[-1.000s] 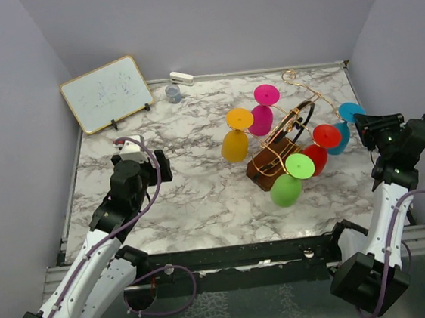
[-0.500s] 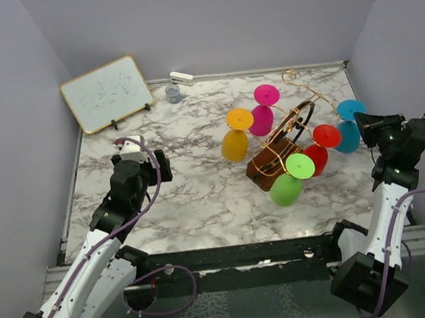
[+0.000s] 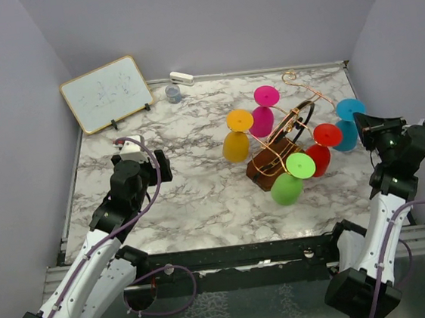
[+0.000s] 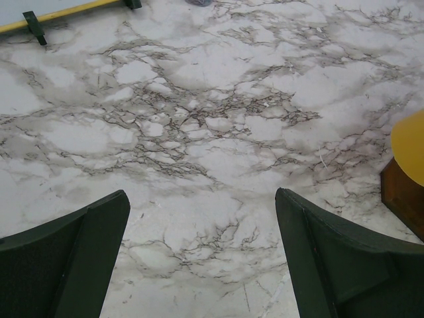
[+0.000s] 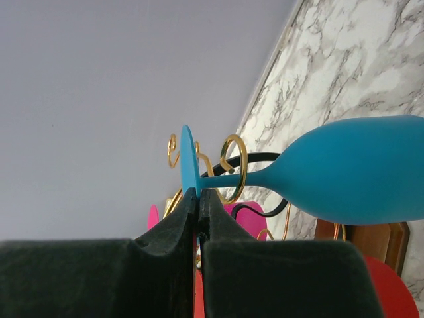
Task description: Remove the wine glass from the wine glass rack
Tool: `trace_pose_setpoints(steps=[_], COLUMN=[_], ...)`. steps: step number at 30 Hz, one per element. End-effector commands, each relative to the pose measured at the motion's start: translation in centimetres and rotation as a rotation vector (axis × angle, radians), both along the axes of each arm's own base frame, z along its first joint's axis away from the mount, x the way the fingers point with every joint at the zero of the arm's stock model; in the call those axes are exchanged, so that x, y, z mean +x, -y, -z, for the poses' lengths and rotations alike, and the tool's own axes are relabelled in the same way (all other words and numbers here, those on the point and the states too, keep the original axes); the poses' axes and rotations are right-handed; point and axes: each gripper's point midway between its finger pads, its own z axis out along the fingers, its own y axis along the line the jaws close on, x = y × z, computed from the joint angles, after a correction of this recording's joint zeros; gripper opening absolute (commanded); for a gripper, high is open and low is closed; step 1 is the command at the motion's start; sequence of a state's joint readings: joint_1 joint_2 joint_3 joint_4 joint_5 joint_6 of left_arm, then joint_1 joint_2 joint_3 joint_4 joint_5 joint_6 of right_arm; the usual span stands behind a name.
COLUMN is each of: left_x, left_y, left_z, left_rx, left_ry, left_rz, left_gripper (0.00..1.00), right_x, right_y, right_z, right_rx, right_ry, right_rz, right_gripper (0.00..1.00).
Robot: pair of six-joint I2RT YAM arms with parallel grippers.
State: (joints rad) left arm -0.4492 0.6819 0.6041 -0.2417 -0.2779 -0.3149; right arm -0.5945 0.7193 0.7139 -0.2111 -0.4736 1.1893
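The right gripper (image 5: 199,199) is clenched on the rim of the round foot of the blue wine glass (image 5: 358,175). Just past its fingertips, the glass's stem lies in a curled arm end of the wine glass rack (image 3: 263,170). The left gripper (image 4: 202,218) hangs released, jaws spread wide, over the marble table (image 4: 218,99), with the rack off to its right.

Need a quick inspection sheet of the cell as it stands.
Surface: marble tabletop, no damage seen.
Job's things: wine glass rack standing, carrying yellow glass, magenta glass, green glass, red glass, blue glass.
Clutter: whiteboard, white block, small blue-grey cup, all at far edge.
Grippers: left gripper open over bare marble; right gripper shut on blue glass's foot.
Cables: purple cables along both arms, clear of rack.
Surroundings: plain walls on three sides.
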Motion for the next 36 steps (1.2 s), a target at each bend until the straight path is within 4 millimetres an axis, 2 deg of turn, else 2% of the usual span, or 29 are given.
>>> trace_pose_setpoints(steps=[1, 7, 14, 29, 36], left_x=[0.1, 0.1, 0.1, 0.1, 0.2], left_y=[0.1, 0.3, 0.3, 0.1, 0.1], left_z=[-0.9, -0.9, -1.0, -0.9, -0.7], left_rx=[-0.005, -0.010, -0.012, -0.006, -0.002], left_ry=[0.027, 0.028, 0.030, 0.026, 0.020], left_rz=[0.005, 0.012, 0.014, 0.002, 0.001], left_gripper=[0.94, 0.94, 0.94, 0.94, 0.94], right_x=[-0.6, -1.0, 0.5, 3.5, 5.5], right_y=[-0.5, -1.2, -1.8, -0.6, 0.8], right_z=[0.1, 0.0, -0.5, -3.7, -4.7], right_rx=[0.017, 0.009, -0.019, -0.108, -0.149], right_ry=[-0.005, -0.007, 0.018, 0.080, 0.113], right_rz=[0.007, -0.025, -0.135, -0.202, -0.199], right_gripper=[0.01, 0.01, 0.01, 0.01, 0.01])
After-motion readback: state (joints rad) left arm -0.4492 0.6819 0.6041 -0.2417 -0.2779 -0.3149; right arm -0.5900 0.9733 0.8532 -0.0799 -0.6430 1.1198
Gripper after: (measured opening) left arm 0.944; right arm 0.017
